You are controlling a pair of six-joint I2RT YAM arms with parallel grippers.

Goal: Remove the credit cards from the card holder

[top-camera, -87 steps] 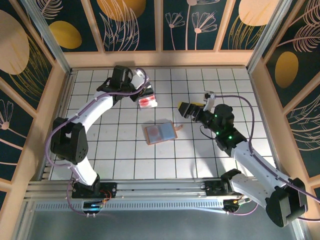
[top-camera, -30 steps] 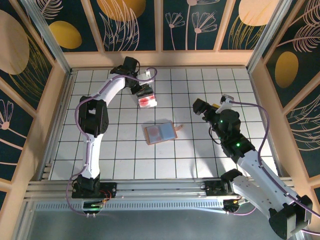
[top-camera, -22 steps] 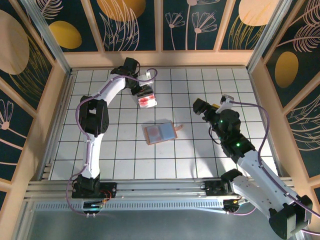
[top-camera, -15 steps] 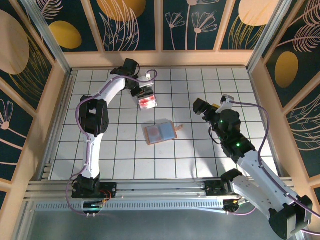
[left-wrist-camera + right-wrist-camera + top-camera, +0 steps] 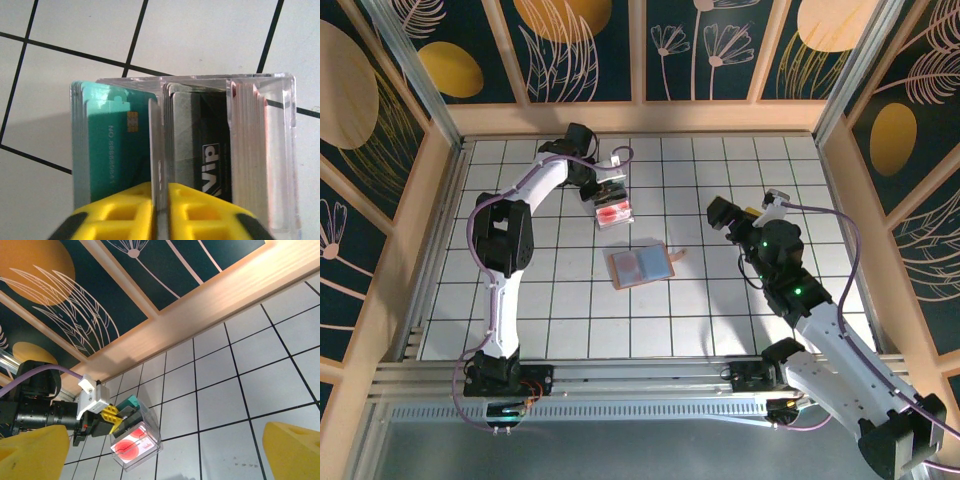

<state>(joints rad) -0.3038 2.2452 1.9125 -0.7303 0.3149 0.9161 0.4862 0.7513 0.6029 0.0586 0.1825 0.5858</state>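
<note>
Looking up-left of the card holder [image 5: 642, 265], you see the left gripper [image 5: 160, 194] at the clear box [image 5: 612, 204], its fingers close about a thin upright sheet; you cannot tell whether it grips. The holder lies open, with bare tiles [image 5: 570, 300] along every edge. Right of it, the right gripper [image 5: 720, 213] hovers with its jaws wide apart.

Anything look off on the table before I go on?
Nothing spilled or damaged. The tan-pink leather card holder lies open mid-table, slightly skewed to the tile lines. At the small clear plastic box of cards, the left gripper has its fingers around a thin pale sheet standing between the stacks.
</note>
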